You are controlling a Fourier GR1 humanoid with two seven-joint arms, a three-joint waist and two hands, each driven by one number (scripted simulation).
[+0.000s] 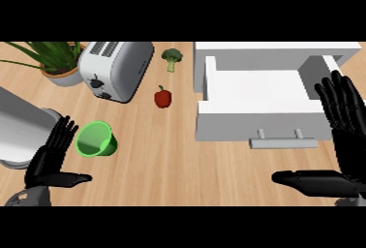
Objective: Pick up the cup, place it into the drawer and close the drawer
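Green cup (pixel 97 139) upright near counter's left edge, just beside left hand (pixel 50 162); both hands' fingers straight, holding nothing. Right hand (pixel 342 145) by open drawer (pixel 257 104).

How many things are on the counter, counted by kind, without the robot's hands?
Cups: 1, green
Vegetables: 2, red pepper and broccoli
Appliances: 1, toaster
Plants: 1, potted
Drawer units: 1, drawer open
Grey thing at left edge: 1, kind unclear
Total: 7
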